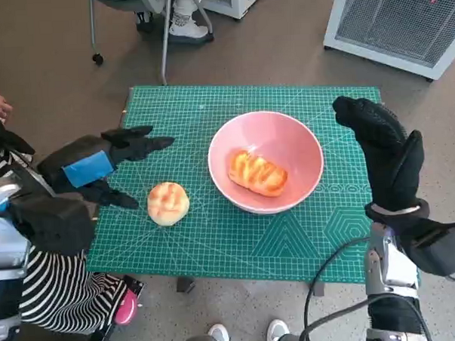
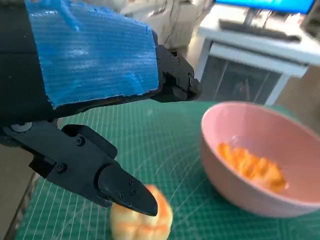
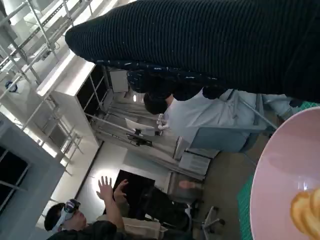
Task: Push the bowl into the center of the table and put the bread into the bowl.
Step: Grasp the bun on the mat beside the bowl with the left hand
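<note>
The pink bowl (image 1: 266,162) sits mid-table, one bread (image 1: 257,173) inside; the round bread (image 1: 168,202) lies near the table's left edge. The left hand (image 1: 99,170) hovers spread and empty, the right hand (image 1: 384,154) empty too; a glancing grasp could roll it off that edge

Even, bright indoor light; wrist views soft-focused, head view sharp, edges bowed.

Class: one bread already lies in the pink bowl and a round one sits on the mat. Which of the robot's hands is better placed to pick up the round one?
Left. The left hand hovers open right beside the round bread, while the right hand is beyond the pink bowl, on its far side.
</note>
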You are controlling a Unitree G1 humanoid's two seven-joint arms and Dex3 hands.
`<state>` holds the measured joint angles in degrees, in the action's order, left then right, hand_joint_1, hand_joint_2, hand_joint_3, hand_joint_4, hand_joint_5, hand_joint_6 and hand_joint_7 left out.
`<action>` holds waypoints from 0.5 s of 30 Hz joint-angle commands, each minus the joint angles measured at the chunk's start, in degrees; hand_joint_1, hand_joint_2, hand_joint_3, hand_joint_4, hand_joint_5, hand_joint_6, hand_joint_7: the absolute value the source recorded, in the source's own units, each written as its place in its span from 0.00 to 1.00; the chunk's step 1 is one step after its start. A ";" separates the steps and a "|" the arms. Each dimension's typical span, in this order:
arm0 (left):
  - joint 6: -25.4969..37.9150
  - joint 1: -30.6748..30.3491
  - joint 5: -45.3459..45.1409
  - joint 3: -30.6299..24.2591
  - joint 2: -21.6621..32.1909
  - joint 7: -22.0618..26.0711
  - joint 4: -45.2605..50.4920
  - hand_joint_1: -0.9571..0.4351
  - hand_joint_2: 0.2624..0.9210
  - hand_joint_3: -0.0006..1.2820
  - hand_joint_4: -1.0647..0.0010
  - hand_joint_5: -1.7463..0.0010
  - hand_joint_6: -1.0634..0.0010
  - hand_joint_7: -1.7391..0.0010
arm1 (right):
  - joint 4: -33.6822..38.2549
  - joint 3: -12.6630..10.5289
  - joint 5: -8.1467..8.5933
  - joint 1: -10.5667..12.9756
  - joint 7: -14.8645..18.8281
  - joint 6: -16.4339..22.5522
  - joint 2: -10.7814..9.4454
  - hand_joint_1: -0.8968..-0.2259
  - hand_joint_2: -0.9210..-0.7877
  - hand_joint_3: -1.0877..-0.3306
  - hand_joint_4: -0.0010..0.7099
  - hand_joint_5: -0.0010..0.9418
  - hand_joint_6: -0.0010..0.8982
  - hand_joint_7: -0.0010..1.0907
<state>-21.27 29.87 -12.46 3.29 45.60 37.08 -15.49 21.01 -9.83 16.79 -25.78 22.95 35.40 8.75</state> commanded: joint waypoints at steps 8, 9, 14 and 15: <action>0.35 -0.28 -5.24 5.39 -2.91 -1.83 -6.57 0.47 0.75 0.00 0.84 1.00 0.70 0.99 | -0.01 -0.28 1.02 1.56 0.90 -1.32 0.55 0.24 0.00 0.53 0.22 0.00 0.07 0.43; 0.31 -0.05 -5.51 5.78 -3.19 -1.96 -7.21 0.47 0.74 0.00 0.84 1.00 0.70 0.99 | 0.01 -0.29 1.05 1.55 0.93 -1.34 0.59 0.24 0.00 0.53 0.22 0.00 0.07 0.43; 0.32 1.81 -6.85 7.85 -5.20 -2.32 -11.85 0.50 0.75 0.00 0.84 1.00 0.70 0.99 | -0.17 -0.36 1.00 1.65 0.92 -1.54 0.72 0.24 0.00 0.53 0.22 0.00 0.07 0.43; 0.19 2.24 -7.03 8.20 -5.56 -2.43 -12.84 0.51 0.75 0.00 0.85 1.00 0.71 0.99 | -0.13 -0.39 1.01 1.62 0.93 -1.56 0.75 0.24 0.00 0.53 0.22 0.00 0.07 0.43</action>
<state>-20.99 30.25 -18.22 10.20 41.42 35.12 -25.53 20.81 -10.10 17.81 -25.56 23.45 34.79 8.93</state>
